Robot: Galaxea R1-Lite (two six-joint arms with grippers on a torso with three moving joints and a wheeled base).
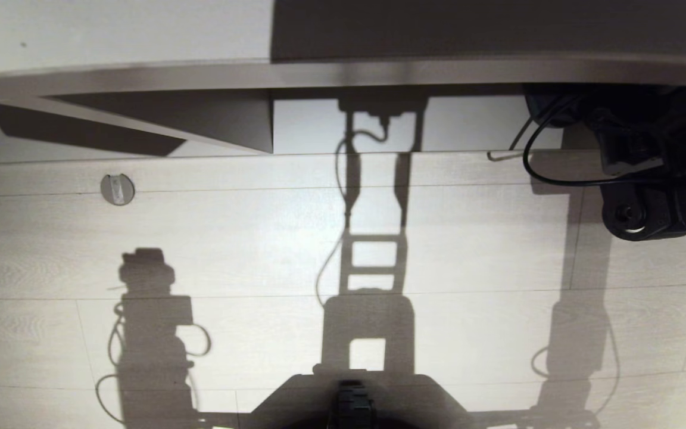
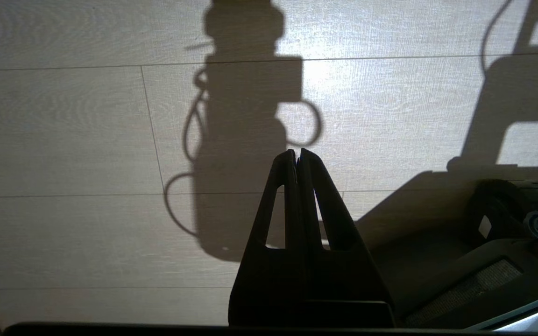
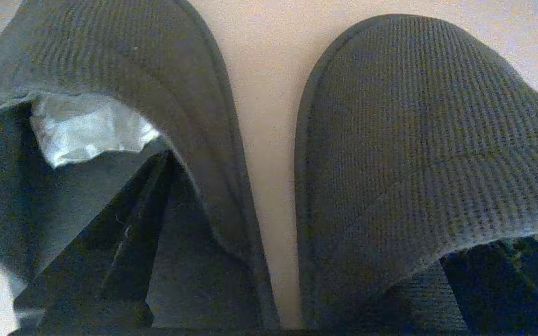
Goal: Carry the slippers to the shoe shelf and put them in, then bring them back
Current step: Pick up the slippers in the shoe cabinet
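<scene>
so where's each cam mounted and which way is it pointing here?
Head: on the head, looking down at the wood floor and shelf edge; right arm at upper right, base at bottom.
Left wrist: behind the left gripper, jaws shut, facing bare floor.
Right wrist: behind the right gripper, a finger inside each of the slippers.
Shared: head and left wrist both show the left arm's shadow on the floor.

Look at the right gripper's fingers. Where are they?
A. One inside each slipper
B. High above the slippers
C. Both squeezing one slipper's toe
A: in the right wrist view one finger reaches into one slipper's opening and the other sits under the second slipper's upper, with the right gripper spread wide across the slippers.
</scene>
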